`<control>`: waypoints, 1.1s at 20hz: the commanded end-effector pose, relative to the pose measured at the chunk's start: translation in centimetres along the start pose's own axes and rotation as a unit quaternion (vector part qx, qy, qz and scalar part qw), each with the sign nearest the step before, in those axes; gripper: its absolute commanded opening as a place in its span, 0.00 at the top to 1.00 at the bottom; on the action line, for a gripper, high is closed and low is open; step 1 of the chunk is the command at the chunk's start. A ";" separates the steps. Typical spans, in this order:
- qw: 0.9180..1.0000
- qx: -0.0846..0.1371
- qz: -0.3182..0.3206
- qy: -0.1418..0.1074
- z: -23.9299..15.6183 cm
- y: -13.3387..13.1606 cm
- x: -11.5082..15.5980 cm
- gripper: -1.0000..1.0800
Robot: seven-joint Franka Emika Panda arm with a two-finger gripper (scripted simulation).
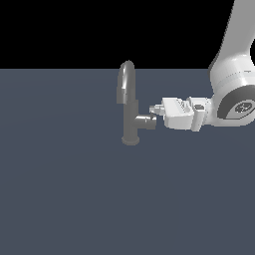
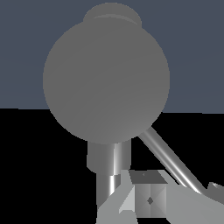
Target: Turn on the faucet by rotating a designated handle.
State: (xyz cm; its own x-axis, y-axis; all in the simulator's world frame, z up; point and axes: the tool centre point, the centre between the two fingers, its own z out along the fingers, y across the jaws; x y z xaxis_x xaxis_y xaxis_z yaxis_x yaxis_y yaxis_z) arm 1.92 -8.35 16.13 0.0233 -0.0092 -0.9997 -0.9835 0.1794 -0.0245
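While the small grey metal faucet (image 1: 130, 107) stands upright on the flat slate-blue surface (image 1: 64, 189), with its arched gooseneck spout at the top and a short stub jutting toward the exterior view's right, the white hand (image 1: 155, 114) of the arm lies horizontal at stub height, its fingertips right at the stub's end. That level, sideways approach makes sense as a judgement: the thin dark-grey rod handle (image 2: 170, 157) sits on the end of that stub, so coming in along the stub's axis puts the fingers where a twist or push would turn it. In the exterior view the handle itself is too slim and too hidden behind the fingers to pick out; the wrist view shows it as a slender shiny rod running slantwise from the big round grey body of the faucet toward the hand's pale finger parts. One finger (image 2: 151, 199) shows close by the rod, seemingly touching or just beside it. How wide the hand stands I cannot tell, nor whether it grips the rod or only presses against it.
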 end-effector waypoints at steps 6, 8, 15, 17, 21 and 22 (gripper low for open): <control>1.000 -0.003 0.010 -0.002 -0.2 3.2 1.8 1.00; 1.000 -0.003 -0.001 -0.002 0.0 2.3 1.4 1.00; 1.000 -0.003 0.007 -0.002 -0.1 4.1 6.0 1.00; 1.000 -0.003 0.010 -0.002 -0.1 4.6 7.2 1.00; 1.000 -0.006 -0.007 -0.005 0.1 3.2 5.6 1.00; 1.000 -0.006 -0.006 -0.005 0.1 3.1 6.0 1.00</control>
State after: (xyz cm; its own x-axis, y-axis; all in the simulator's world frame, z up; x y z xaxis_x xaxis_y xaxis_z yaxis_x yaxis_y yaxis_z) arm -1.04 -7.73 10.98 0.0463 0.0009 -0.9989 -0.9853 0.1644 -0.0455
